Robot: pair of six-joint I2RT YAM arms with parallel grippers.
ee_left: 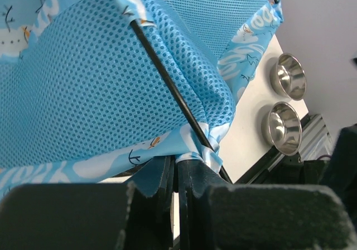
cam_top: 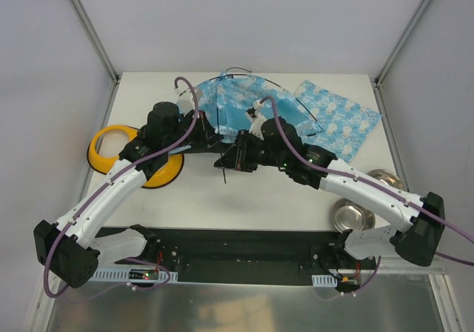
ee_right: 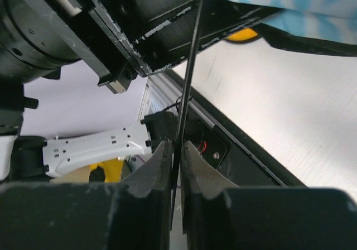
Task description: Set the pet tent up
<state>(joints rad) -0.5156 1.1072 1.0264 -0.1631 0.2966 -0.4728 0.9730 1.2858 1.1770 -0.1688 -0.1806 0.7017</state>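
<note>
The pet tent (cam_top: pixel 241 106), light blue print fabric with mesh panels and thin black poles, lies partly raised at the back middle of the table. My left gripper (cam_top: pixel 207 137) is at its near left edge. In the left wrist view the gripper (ee_left: pixel 177 165) is shut on the tent's printed hem (ee_left: pixel 139 152), where a black pole (ee_left: pixel 167 82) runs down across the mesh. My right gripper (cam_top: pixel 227 160) is just in front of the tent. In the right wrist view the gripper (ee_right: pixel 177 148) is shut on a thin black pole (ee_right: pixel 189 77) that runs up toward the fabric.
A yellow double bowl (cam_top: pixel 111 145) lies at the left, partly under my left arm. A flat square mat (cam_top: pixel 342 117) of the same blue print lies at the back right. Two steel bowls (cam_top: pixel 352 215) (cam_top: pixel 383 175) sit at the right, also in the left wrist view (ee_left: pixel 283 126).
</note>
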